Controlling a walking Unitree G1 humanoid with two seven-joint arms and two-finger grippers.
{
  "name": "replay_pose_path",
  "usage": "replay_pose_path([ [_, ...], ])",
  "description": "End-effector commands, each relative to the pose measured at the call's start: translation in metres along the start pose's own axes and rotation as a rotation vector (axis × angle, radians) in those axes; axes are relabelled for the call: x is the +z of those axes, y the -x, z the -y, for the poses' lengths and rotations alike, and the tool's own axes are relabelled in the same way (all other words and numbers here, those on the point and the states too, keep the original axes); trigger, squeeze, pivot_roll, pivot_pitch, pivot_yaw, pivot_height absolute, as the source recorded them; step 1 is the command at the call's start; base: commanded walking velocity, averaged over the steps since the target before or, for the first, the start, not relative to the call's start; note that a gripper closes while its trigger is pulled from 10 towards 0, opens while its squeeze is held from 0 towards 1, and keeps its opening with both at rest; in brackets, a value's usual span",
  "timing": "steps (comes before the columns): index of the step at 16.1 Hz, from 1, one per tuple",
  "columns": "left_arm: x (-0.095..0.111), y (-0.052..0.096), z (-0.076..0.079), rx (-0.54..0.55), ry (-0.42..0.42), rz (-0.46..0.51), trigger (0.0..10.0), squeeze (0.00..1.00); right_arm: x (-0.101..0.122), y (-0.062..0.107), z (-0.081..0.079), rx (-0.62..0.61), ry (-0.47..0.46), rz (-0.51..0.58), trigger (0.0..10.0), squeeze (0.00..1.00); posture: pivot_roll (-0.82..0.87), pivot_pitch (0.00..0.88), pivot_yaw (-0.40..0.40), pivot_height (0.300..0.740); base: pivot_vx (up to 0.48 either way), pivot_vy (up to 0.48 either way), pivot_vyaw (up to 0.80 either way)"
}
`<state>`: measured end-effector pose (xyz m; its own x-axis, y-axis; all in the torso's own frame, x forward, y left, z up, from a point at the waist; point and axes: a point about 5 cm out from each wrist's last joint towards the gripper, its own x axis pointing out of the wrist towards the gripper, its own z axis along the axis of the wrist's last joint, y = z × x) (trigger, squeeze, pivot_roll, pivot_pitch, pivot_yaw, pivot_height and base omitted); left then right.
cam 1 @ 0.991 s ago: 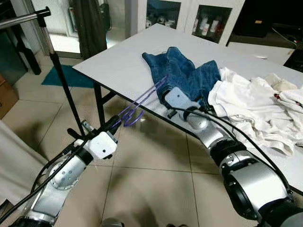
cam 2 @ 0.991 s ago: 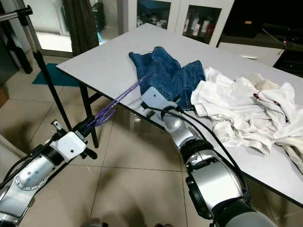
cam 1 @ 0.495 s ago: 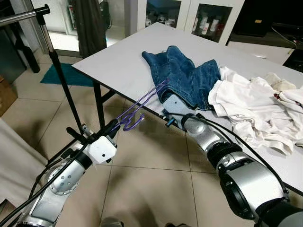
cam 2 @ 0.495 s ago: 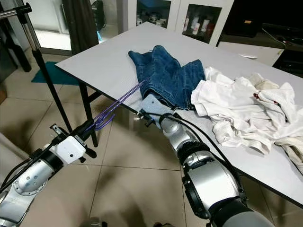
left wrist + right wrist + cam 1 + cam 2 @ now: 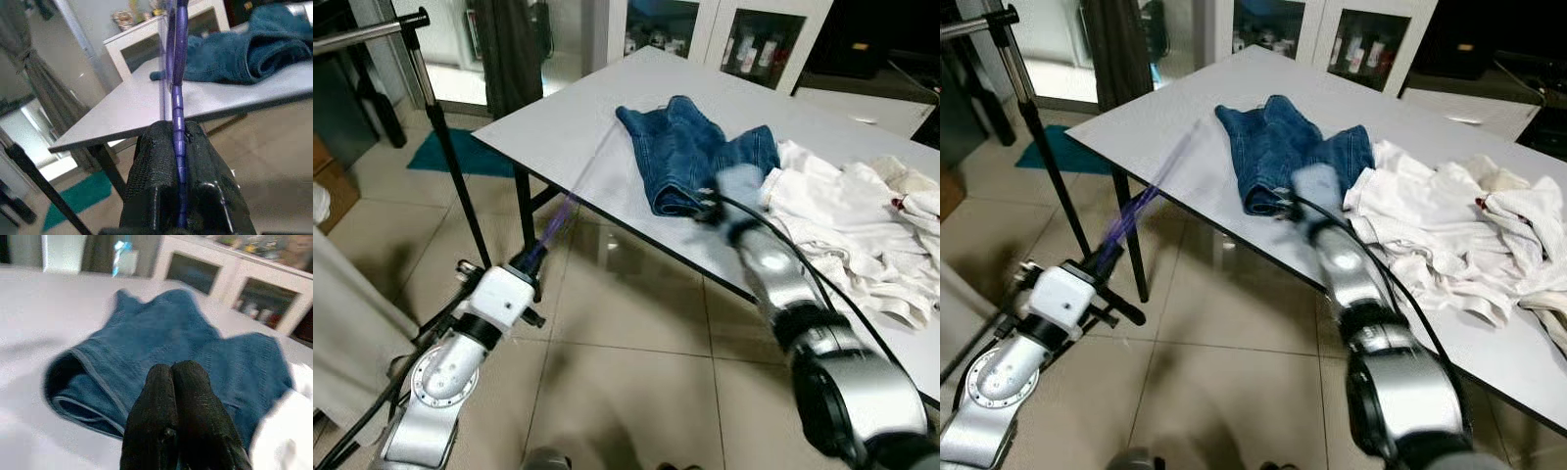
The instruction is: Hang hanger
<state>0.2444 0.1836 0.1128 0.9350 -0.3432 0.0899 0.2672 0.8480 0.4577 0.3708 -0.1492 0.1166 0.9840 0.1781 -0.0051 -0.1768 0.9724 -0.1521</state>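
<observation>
A purple hanger [image 5: 177, 73] is clamped between the black fingers of my left gripper [image 5: 178, 131], at about tabletop height over the tiled floor by the table's near corner. From my left gripper [image 5: 530, 260] its motion-blurred purple body [image 5: 570, 196] rises toward the table edge. My right gripper [image 5: 172, 368] is shut with nothing in it and hovers over folded blue jeans [image 5: 146, 352]. In the eye views the right wrist [image 5: 736, 186] is blurred above the table, beside the jeans [image 5: 685, 152]. A clothes rack's bar [image 5: 367, 34] and upright pole [image 5: 450, 166] stand at the left.
The white table [image 5: 558, 122] also carries a heap of white clothes [image 5: 847, 211] on the right. Glass-door cabinets [image 5: 705, 29] stand behind it. A dark curtain [image 5: 514, 49] and a teal mat [image 5: 460, 157] are at the back left. White fabric [image 5: 337, 323] hangs at the near left.
My right arm rose from the table's front edge to above the tabletop, beside the jeans. The left gripper swung the hanger, which now points more steeply upward and is blurred.
</observation>
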Motion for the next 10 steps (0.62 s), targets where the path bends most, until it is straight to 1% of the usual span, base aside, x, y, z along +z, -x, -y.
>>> replay_pose_path([
  [1, 0.005, -0.002, 0.003, 0.005, 0.062, 0.018, 10.0, 0.00, 0.001, 0.006, 0.016, -0.067, -0.050, 0.049, 10.0, 0.00, 0.31, 0.058, -0.058, 0.740, 0.000, 0.000, 0.00],
  [2, 0.007, -0.005, 0.007, 0.010, 0.144, 0.028, 10.0, 0.00, -0.002, 0.015, 0.025, -0.106, -0.106, 0.084, 10.0, 0.00, 0.30, 0.051, -0.050, 0.740, 0.000, 0.000, 0.00],
  [3, 0.008, -0.007, 0.009, 0.011, 0.188, 0.032, 10.0, 0.00, -0.002, 0.018, 0.028, -0.118, -0.126, 0.104, 10.0, 0.00, 0.30, 0.051, -0.050, 0.740, 0.000, 0.000, 0.00],
  [4, 0.010, -0.011, 0.014, 0.004, 0.262, 0.042, 10.0, 0.00, -0.002, 0.025, 0.030, -0.127, -0.144, 0.141, 10.0, 0.00, 0.28, 0.046, -0.041, 0.740, 0.000, 0.000, 0.00],
  [5, 0.011, -0.014, 0.017, 0.008, 0.295, 0.045, 10.0, 0.00, -0.003, 0.030, 0.028, -0.119, -0.159, 0.162, 10.0, 0.00, 0.27, 0.042, -0.035, 0.740, 0.000, 0.000, 0.00],
  [7, 0.012, -0.019, 0.022, -0.002, 0.316, 0.037, 10.0, 0.00, -0.007, 0.037, 0.025, -0.106, -0.164, 0.173, 10.0, 0.00, 0.27, 0.039, -0.032, 0.740, 0.000, 0.000, 0.00],
  [10, 0.014, -0.024, 0.022, 0.007, 0.335, 0.046, 10.0, 0.00, -0.007, 0.042, 0.027, -0.104, -0.156, 0.173, 10.0, 0.00, 0.26, 0.035, -0.030, 0.740, 0.000, 0.000, 0.00],
])
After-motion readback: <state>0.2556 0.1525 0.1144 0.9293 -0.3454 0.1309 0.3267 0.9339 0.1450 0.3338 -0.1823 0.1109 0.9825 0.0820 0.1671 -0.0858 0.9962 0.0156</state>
